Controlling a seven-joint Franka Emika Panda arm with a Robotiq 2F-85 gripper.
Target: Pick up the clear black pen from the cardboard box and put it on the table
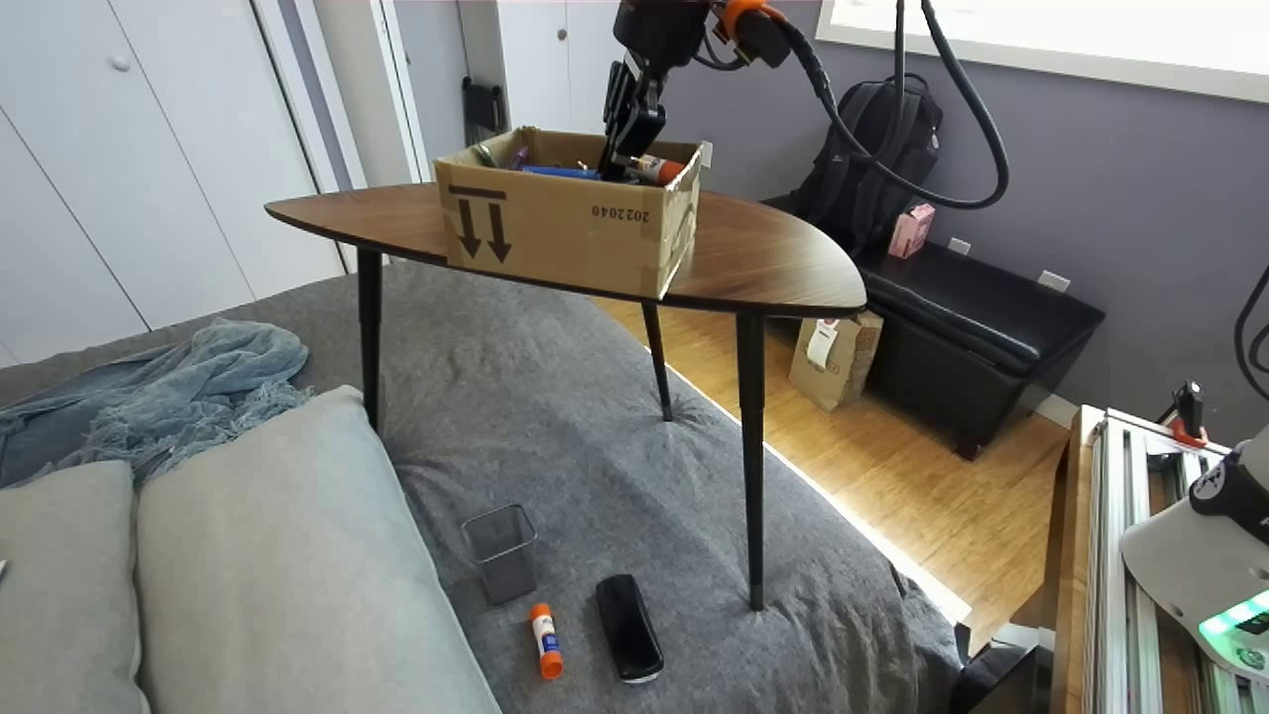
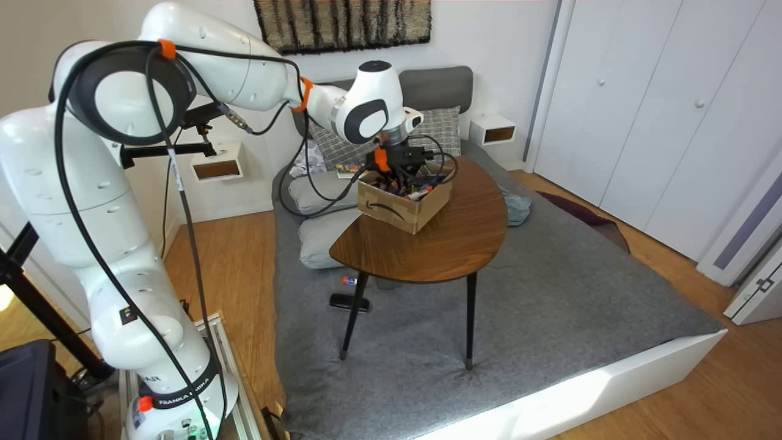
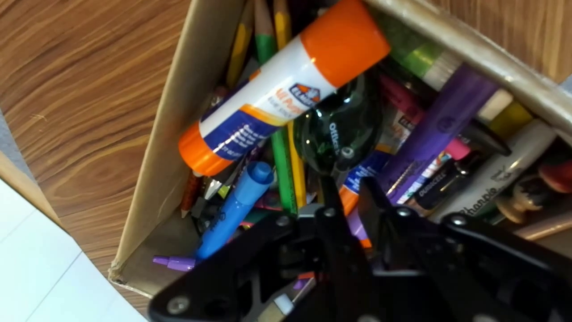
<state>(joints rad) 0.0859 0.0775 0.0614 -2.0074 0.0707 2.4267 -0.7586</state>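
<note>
I can't pick out the clear black pen in the crowded cardboard box [image 1: 555,238] on the table [image 1: 778,260]. My gripper [image 3: 349,185] hangs inside, opened only to a narrow gap. From there, in the wrist view, a glue stick [image 3: 283,91] lies at eleven o'clock, a purple marker [image 3: 440,129] at two.

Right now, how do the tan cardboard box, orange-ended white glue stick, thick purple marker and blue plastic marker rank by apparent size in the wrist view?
1. Tan cardboard box, cropped by the view
2. Orange-ended white glue stick
3. Thick purple marker
4. Blue plastic marker
Both markers are partly hidden.
</note>
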